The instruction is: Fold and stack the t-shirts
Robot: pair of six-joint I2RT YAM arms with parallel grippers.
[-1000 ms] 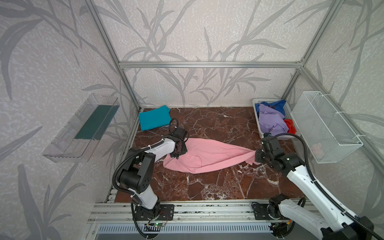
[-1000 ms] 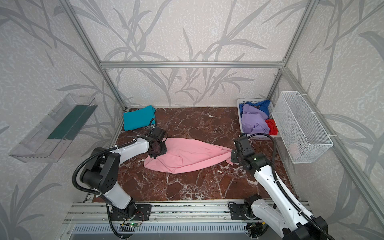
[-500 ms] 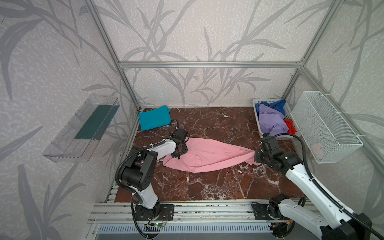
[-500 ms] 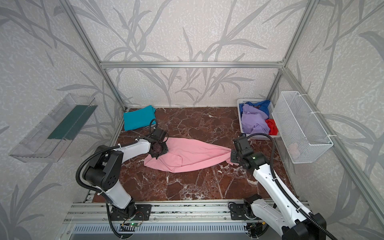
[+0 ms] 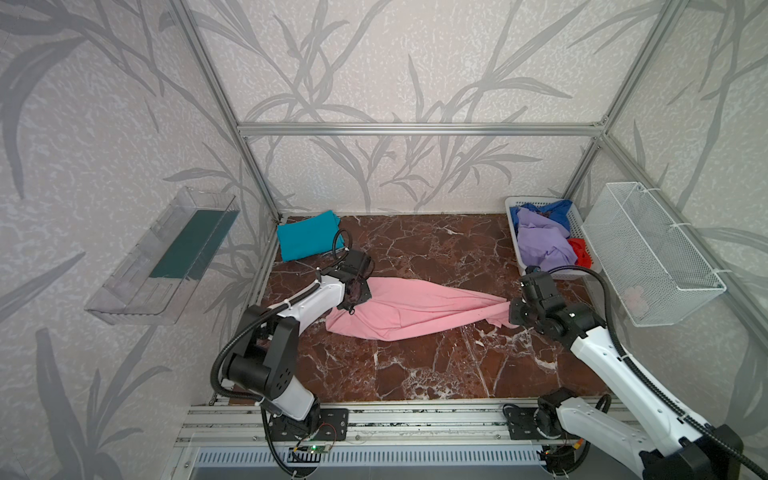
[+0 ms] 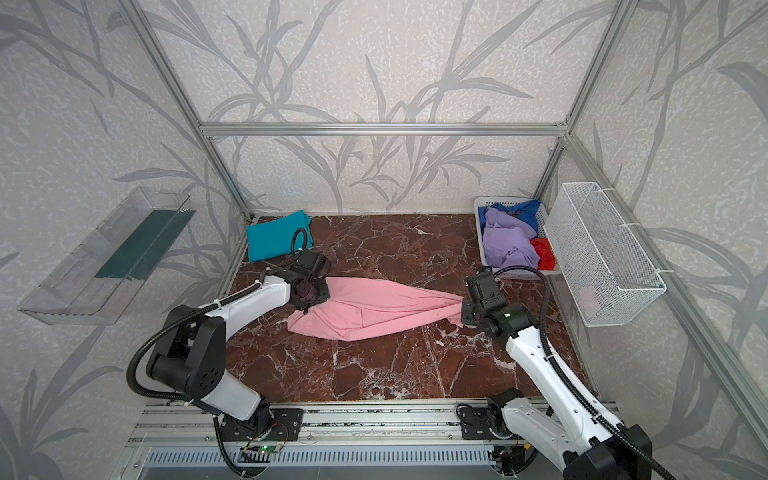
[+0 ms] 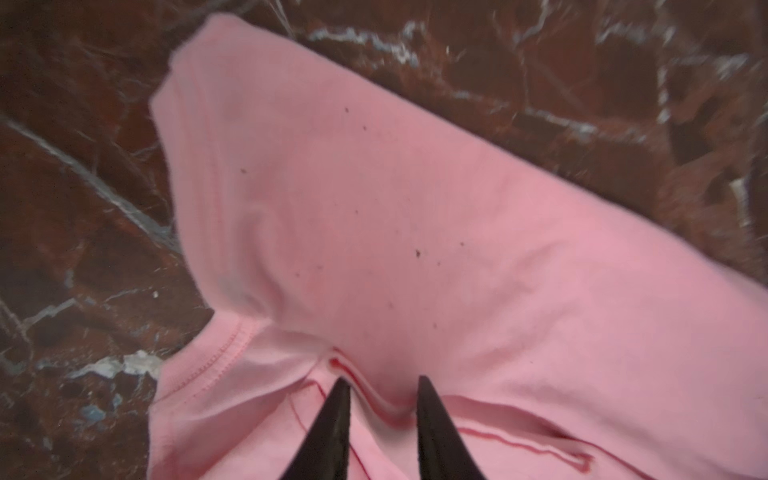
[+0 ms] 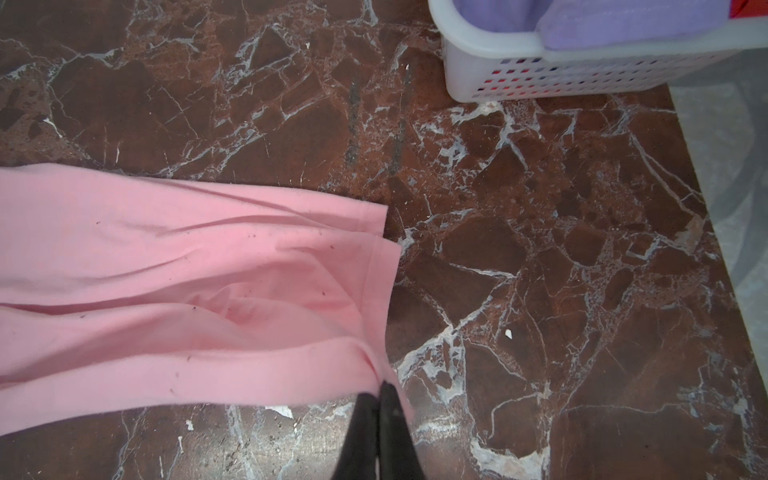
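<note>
Pinching the hem of the pink t-shirt (image 5: 415, 309) with the right claw (image 8: 380, 392), tips pressed together, near the white basket (image 5: 514, 232). Moving the left claw (image 7: 382, 382), partly spread, just above the shirt's end far from the basket, straddling a cloth ridge. Lying stretched on the table (image 5: 415, 374), narrowing toward the basket.

Pink t-shirt (image 5: 415, 309) lay drawn out left to right on table (image 5: 415, 370). Left gripper (image 5: 358, 291) at its left end, right gripper (image 5: 514, 313) at right tip. Teal t-shirt (image 5: 307, 235) folded, far left.
</note>
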